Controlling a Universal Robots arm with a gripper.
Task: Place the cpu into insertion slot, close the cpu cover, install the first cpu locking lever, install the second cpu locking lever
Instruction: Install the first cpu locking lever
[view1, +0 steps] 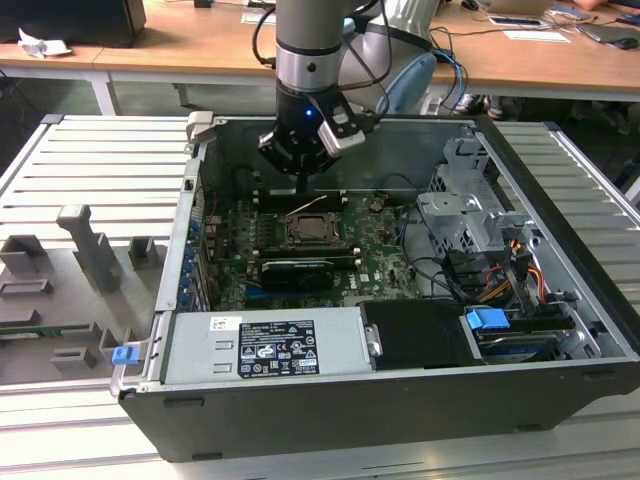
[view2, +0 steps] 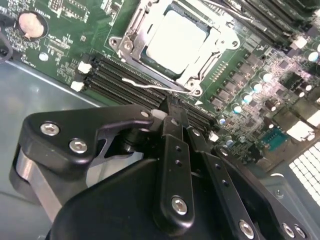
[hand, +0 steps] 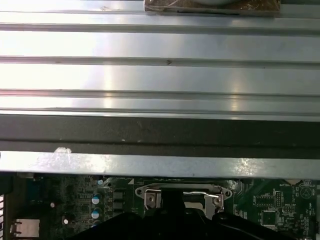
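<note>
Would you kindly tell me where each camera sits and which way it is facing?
Exterior view: off the arm, looking down into the open computer case; arm and pincer show above the insertion slot.
Second wrist view: on the wrist, looking past the pincer's body at the cpu seated in the slot.
First wrist view: on the wrist, looking across the slot to the ribbed table beyond; pincer's dark edge shows.
Shared: all three show the slot.
</note>
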